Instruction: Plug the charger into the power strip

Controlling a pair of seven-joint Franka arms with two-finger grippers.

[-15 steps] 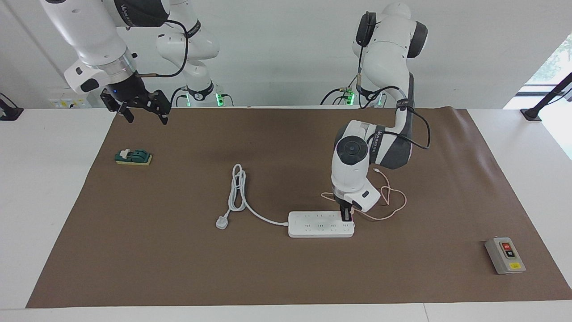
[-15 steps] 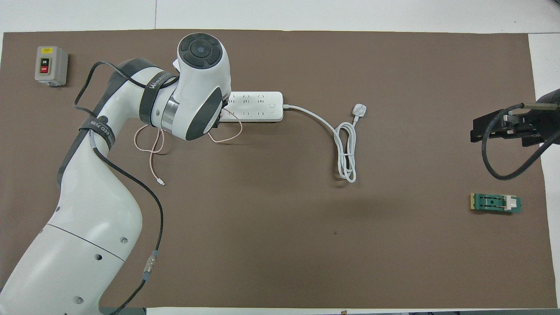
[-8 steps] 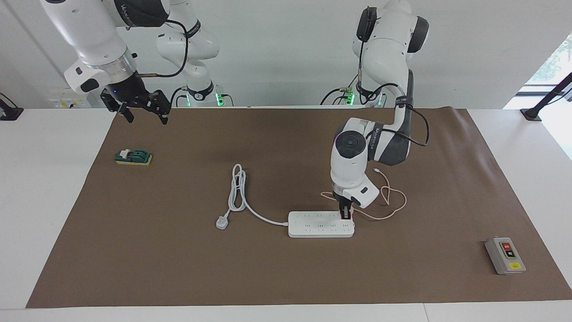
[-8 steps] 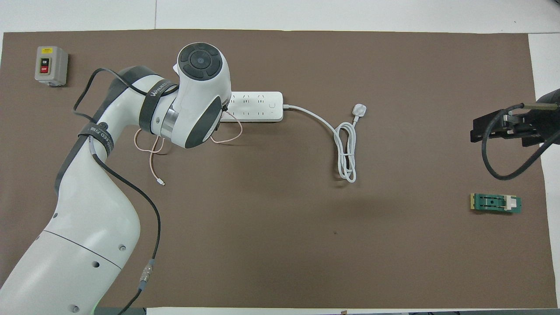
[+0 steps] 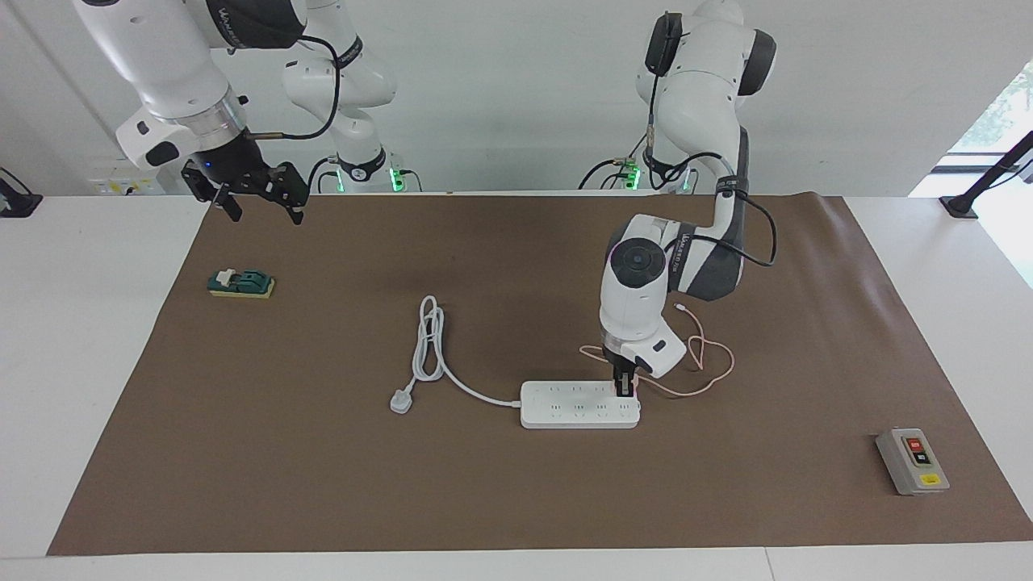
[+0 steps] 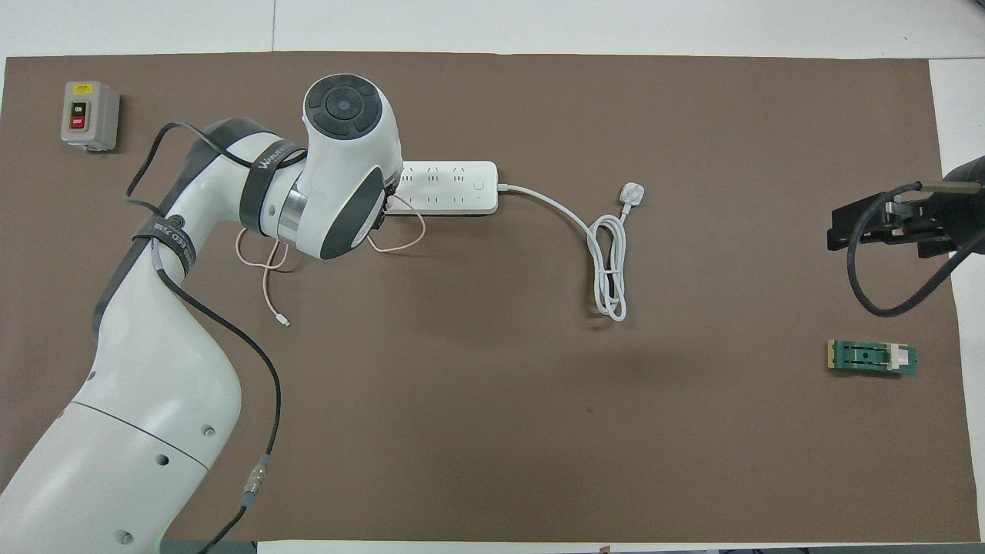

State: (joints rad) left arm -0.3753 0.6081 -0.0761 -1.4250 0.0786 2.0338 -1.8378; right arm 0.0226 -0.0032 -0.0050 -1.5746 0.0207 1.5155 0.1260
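Observation:
The white power strip (image 5: 565,403) lies flat on the brown mat; it also shows in the overhead view (image 6: 454,185). My left gripper (image 5: 625,389) points down onto the strip's end toward the left arm's end of the table. It is shut on the small pink charger (image 5: 637,394), which sits against the strip's top. The charger's thin pink cable (image 5: 710,363) (image 6: 265,269) loops on the mat beside the strip. In the overhead view the left wrist hides the charger and the fingers. My right gripper (image 5: 265,211) hangs open and waits over the mat's edge.
The strip's thick white cord and three-pin plug (image 5: 401,401) lie coiled toward the right arm's end. A grey box with red and black buttons (image 5: 912,461) stands near the left arm's end. A green and yellow block (image 5: 240,283) lies below the right gripper.
The left arm's wrist has not moved; its gripper stays at the strip's end with the charger. The right arm has not moved.

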